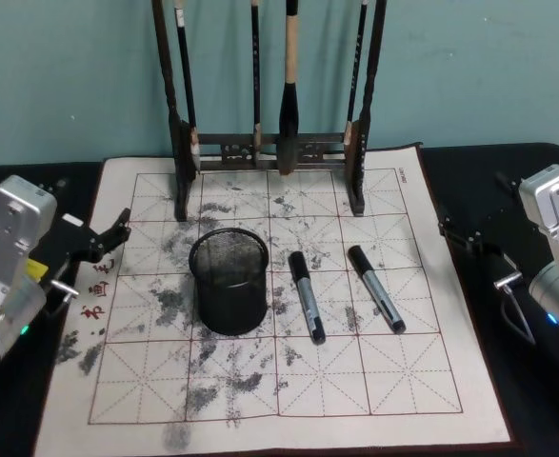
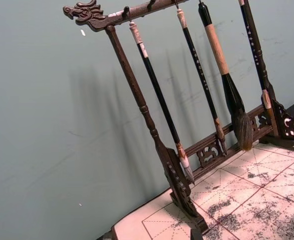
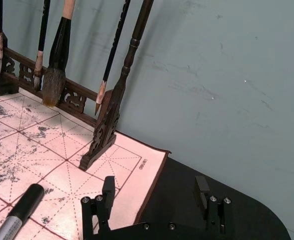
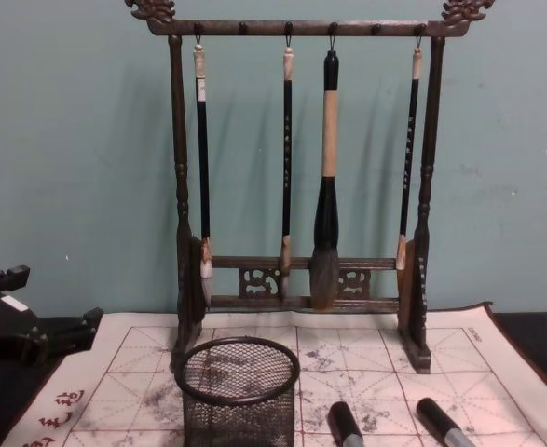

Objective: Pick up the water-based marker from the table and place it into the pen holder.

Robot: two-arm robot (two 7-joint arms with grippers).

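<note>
Status from us:

- Pen holder (image 1: 228, 300): upright on the mat (image 1: 260, 400), left of centre, open top up. In the chest view it stands in front of the brush rack (image 4: 301, 28), apart from it.
- First marker (image 1: 307, 297): flat on the mat just to the right of the pen holder, not touching it. Black cap points toward the rack, grey barrel toward us.
- Second marker (image 1: 375, 288): flat on the mat to the right of the first, near it but apart. It has the same cap and barrel and is slanted, so its near end swings further right. We can't tell which of the two is the water-based one.
- Left tool (image 1: 98, 246): at the mat's left edge beside the red characters, well apart from the holder and both markers. In the chest view its two black fingers stand apart with nothing between them.
- Right tool (image 3: 155, 190): over the black desk (image 1: 536, 162) just off the mat's right edge. In its wrist view the fingers are spread wide and hold nothing. The second marker's cap lies on the mat to the left of them, clear of both fingers.
- Rack: along the mat's far edge against the teal wall (image 4: 68, 140), with four brushes (image 4: 327, 186) hanging from the top bar. The thickest is third from the left.
- Mat: gridded, with heavy ink smudges around the holder.
</note>
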